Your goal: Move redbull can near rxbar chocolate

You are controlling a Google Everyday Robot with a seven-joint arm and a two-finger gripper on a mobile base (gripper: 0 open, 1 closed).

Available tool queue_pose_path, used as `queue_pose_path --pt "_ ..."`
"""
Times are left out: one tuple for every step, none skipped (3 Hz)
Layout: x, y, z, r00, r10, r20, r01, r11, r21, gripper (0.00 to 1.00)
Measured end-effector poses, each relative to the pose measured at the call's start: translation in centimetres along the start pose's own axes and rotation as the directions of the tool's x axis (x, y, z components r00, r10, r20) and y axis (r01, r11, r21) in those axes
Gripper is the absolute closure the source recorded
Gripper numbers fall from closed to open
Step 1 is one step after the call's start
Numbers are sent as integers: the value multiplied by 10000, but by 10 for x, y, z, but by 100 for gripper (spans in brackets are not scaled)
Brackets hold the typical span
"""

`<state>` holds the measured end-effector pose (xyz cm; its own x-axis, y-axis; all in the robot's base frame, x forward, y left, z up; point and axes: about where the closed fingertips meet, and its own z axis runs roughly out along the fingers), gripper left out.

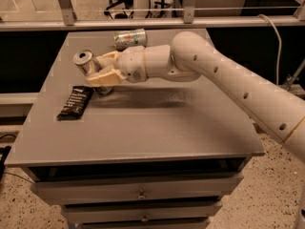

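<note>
In the camera view, the gripper (pixel 99 69) sits over the back-left part of the surface (pixel 167 123), at the end of the pale arm (pixel 228 80) that reaches in from the right. Its cream fingers (pixel 102 78) are opening around the body of the redbull can (pixel 85 60). The can is tilted, with its silver top toward the left. Its lower end shows below the fingers, but whether it touches the surface cannot be told.

The rxbar chocolate (pixel 75 102) lies flat just in front and to the left of the can, near it but apart. The can looks light, stiff and smooth-walled. It would likely slip if held loosely or dent if squeezed hard, and a hold at mid-body seems the safest. Being tall and slim, it would probably tip unless set down upright.

A wider pale green can (pixel 129 38) lies on its side near the back edge, behind the gripper. The surface is a flat grey top over drawers (pixel 141 194). Behind it runs a metal rail (pixel 190 20), and a speckled floor (pixel 281 190) shows at the lower right.
</note>
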<state>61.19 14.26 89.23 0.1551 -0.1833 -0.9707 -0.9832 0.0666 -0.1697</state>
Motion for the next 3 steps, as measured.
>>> queue_pose_path --pt "9 1 -4 9997 261 3 -261 9996 128 29" --pt "15 1 -5 9989 470 4 -470 9987 172 6" --pt "19 2 -9 9983 569 -77 -568 9981 231 0"
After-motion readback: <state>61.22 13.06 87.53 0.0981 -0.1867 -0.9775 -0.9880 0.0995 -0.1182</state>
